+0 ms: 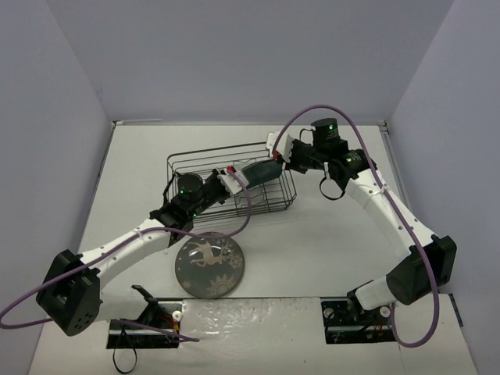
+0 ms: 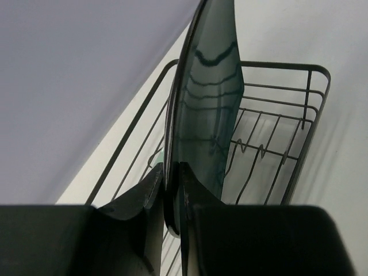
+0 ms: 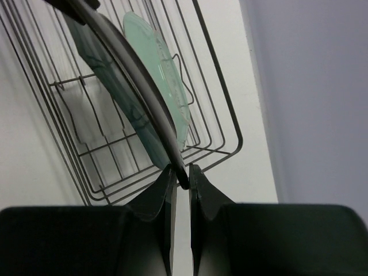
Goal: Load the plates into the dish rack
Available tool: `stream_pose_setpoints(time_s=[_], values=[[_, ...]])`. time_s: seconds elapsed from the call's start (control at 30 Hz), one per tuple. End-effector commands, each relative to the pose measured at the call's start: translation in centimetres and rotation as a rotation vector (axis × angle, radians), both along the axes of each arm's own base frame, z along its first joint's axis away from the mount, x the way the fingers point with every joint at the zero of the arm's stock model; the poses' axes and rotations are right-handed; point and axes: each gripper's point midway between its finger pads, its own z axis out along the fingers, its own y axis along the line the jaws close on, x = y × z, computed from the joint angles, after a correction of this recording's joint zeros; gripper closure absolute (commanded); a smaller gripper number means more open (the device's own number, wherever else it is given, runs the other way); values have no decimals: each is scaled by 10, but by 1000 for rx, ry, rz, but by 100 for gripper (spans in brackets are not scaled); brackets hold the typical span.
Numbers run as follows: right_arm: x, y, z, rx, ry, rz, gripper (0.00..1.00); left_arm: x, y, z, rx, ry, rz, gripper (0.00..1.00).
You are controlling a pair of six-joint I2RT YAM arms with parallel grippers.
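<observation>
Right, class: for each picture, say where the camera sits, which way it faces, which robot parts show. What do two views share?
Top external: above, behind the bases, facing down; left arm and right arm, black wire dish rack, dark grey round deer plate.
Left wrist: on the left arm, along the left claw, shut on a dark teal rounded-square plate.
Right wrist: along the right claw, pinching its rim; pale mint-green round plate beyond.
Wrists share: teal plate, rack.
</observation>
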Motion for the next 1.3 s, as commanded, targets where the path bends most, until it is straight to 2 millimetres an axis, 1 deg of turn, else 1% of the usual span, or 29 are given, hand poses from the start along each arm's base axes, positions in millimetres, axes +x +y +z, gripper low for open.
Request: stream_pose_setpoints(time_s=[0.0,0.03,0.07,0.13,0.2,0.3,0.43,0.53,0.63,0.7,0.77,0.87,0.93,1.03,1.17,1.27], values=[[3,22,75,105,-284,-24,100,4,4,100,-128,-451,141,100],[-1,27,75,108,-296,-14,100,7,2,95,-103,-458,166,100],[-3,28,74,107,-298,-15,100,8,0,96,-96,-477,178,100],[-3,29,70,94,-295,-24,100,8,-4,94,-67,-531,210,100],[-4,28,62,70,-278,-24,100,8,-6,85,-15,-585,234,100],[-7,29,59,47,-286,-9,100,3,-7,89,-9,-646,267,100],[-16,31,59,39,-295,14,100,1,-14,87,22,-645,245,100],[-15,32,47,18,-271,26,100,2,-14,92,17,-625,246,100],[-8,35,32,-7,-237,18,100,4,-13,88,26,-566,245,100],[-6,38,27,-10,-215,22,100,4,-17,80,51,-516,219,100],[-5,40,23,-9,-200,26,100,2,-19,78,40,-474,203,100],[-4,42,20,2,-191,30,100,3,-22,68,39,-402,188,100],[-4,43,16,2,-179,34,100,5,-19,65,16,-391,206,100],[1,45,6,-2,-153,27,100,9,-20,51,-3,-339,208,100],[3,45,5,6,-136,24,100,18,-20,39,-11,-300,246,100],[7,43,0,4,-116,13,100,22,-17,34,-22,-290,267,100]])
